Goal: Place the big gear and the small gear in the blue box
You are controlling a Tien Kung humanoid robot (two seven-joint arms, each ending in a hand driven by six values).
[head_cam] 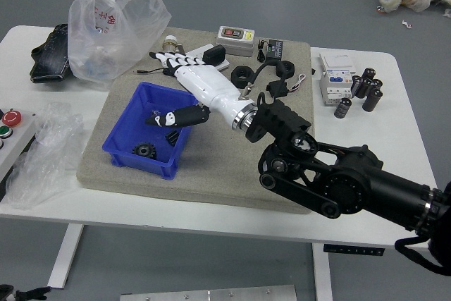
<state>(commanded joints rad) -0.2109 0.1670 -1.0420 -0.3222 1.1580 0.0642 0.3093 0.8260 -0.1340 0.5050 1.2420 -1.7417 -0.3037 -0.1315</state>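
My right hand (176, 88), white-backed with black fingertips, reaches over the blue box (116, 126) with its fingers spread and nothing held; the thumb extends across the box's interior. One black gear (145, 150) lies on the box floor near its front wall. Just right of it another black gear (173, 137) rests inside, against the right side and partly covered by the thumb. Which gear is the bigger one I cannot tell. At the lower left corner a bit of my left hand (25, 293) rests below the table.
On the grey mat (211, 174) behind the arm are black rings (242, 76), a grey meter box (235, 40), an adapter and cables. Plastic bags (113, 37) and a button panel (13, 135) stand left. A white box (337, 79) and black cylinders (366, 88) are at right.
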